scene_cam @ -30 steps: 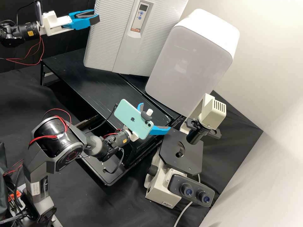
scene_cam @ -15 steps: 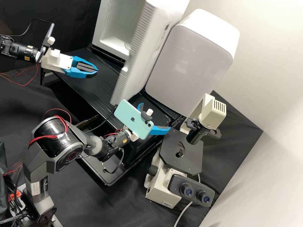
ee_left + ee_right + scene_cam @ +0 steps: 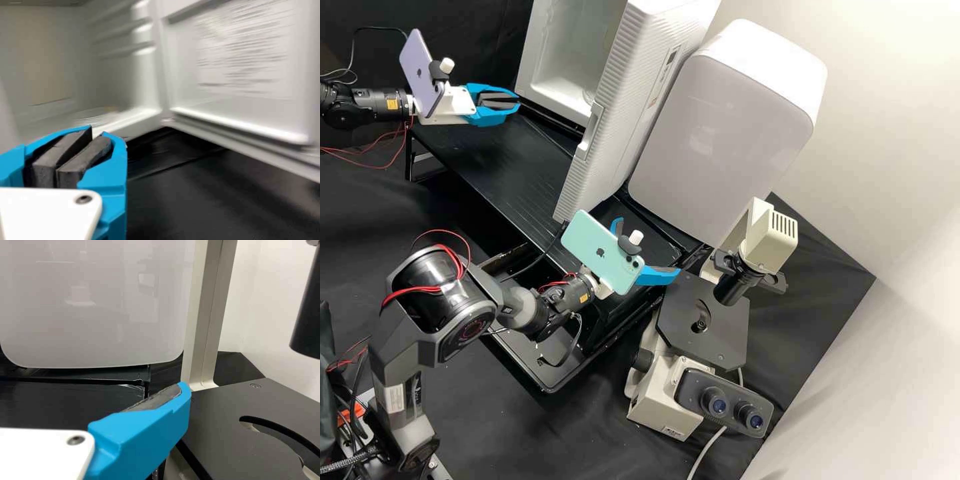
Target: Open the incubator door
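The white incubator (image 3: 563,60) stands at the back of the bench, its ribbed door (image 3: 640,87) swung wide and its pale chamber exposed. My left gripper (image 3: 516,103) is shut on nothing in front of the chamber's left side, apart from the door. In the left wrist view, the two dark pads of my left gripper (image 3: 98,134) lie together, with the chamber (image 3: 50,65) and the door's inner face (image 3: 240,60) beyond. Nearer the microscope, my right gripper (image 3: 649,245) stands open and holds nothing. One blue finger of my right gripper (image 3: 150,432) shows in the right wrist view.
A white, rounded cabinet (image 3: 723,140) is close to the right of the door. The microscope (image 3: 703,320) stands at the front right, by my right gripper. Black bench top (image 3: 500,150) extends before the incubator.
The incubator door has swung from closed to wide open, toward the right. My left gripper has left the door's edge, come lower in front, then risen back somewhat. My right arm has kept still.
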Robot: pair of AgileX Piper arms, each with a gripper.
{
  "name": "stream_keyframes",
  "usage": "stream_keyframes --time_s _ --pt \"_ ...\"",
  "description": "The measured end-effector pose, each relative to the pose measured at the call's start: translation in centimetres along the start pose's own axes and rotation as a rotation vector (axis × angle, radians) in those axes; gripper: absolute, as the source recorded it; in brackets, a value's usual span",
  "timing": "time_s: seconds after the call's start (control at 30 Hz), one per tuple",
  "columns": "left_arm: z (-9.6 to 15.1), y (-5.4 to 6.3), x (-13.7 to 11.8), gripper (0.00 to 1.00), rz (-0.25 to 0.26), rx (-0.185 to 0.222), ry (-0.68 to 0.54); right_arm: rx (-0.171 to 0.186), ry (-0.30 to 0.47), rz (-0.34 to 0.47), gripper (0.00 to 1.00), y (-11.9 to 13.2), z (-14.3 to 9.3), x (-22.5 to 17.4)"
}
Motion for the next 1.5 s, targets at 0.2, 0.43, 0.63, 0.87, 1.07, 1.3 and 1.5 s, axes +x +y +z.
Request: stream_keyframes --time_s 0.2,0.43,0.63,0.87,1.07,1.3,1.5 --pt "-0.6 -0.2 0.1 1.00 0.013 0.061 0.148 0.000 0.000 0.000 1.00 0.0 0.0 0.0" --pt "-0.9 0.1 0.1 1.00 0.065 0.056 0.192 0.000 0.000 0.000 1.00 0.0 0.0 0.0" --pt "-1.2 0.5 0.0 1.00 0.191 0.007 0.186 0.000 0.000 0.000 1.00 0.0 0.0 0.0" --pt "-2.0 0.6 -0.1 1.00 0.219 -0.080 0.190 0.000 0.000 0.000 1.00 0.0 0.0 0.0" --pt "-2.2 0.7 -0.1 1.00 0.231 -0.125 0.160 0.000 0.000 0.000 1.00 0.0 0.0 0.0" --pt "-2.8 0.8 -0.1 1.00 0.236 -0.137 0.163 0.000 0.000 0.000 1.00 0.0 0.0 0.0" --pt "-3.2 0.8 -0.1 1.00 0.239 -0.152 0.170 0.000 0.000 0.000 1.00 0.0 0.0 0.0"
